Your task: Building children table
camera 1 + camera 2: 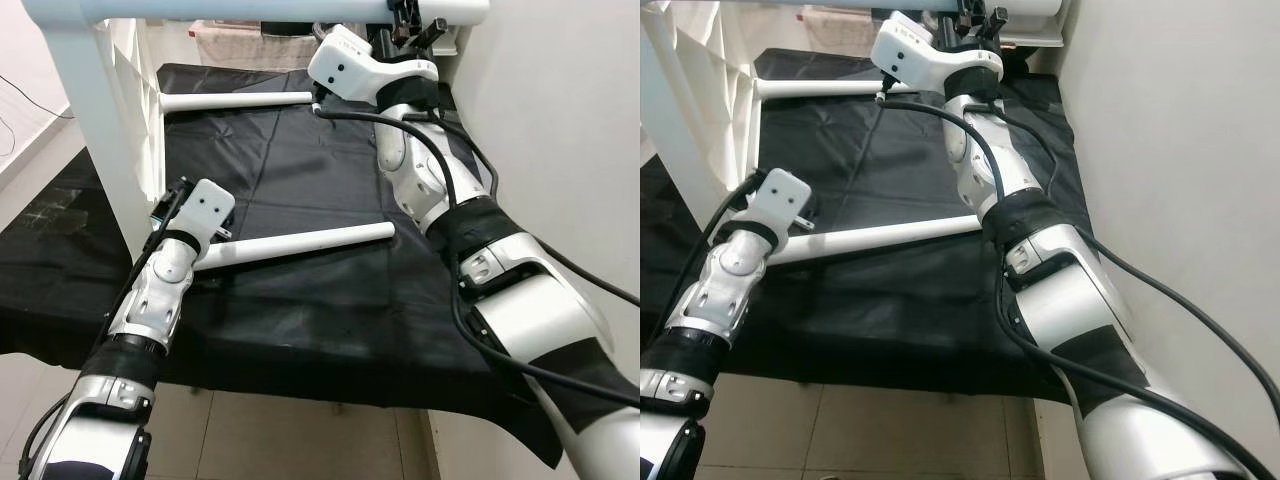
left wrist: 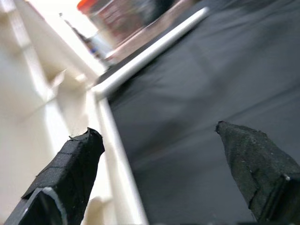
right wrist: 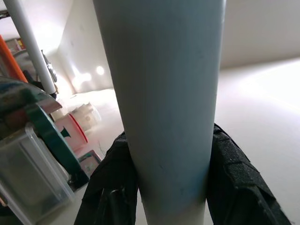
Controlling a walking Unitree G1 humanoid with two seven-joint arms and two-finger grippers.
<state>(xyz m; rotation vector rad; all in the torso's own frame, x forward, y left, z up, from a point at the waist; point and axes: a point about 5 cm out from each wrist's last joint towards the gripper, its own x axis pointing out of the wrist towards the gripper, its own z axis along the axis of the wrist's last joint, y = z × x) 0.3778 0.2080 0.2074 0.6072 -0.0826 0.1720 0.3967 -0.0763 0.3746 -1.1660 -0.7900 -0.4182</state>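
The right claw clamps a white table leg between its fingers — the left claw gapes wide, empty, beside the white table frame.

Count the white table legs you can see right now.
3. One leg is attached, lying on the black cloth; one is attached, lying horizontal further back; one runs along the top, held by the right claw; the table top stands on its side at left. Others may be hidden.

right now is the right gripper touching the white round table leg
Touching. The right wrist view shows the right gripper with both black fingers pressed against the white round table leg.
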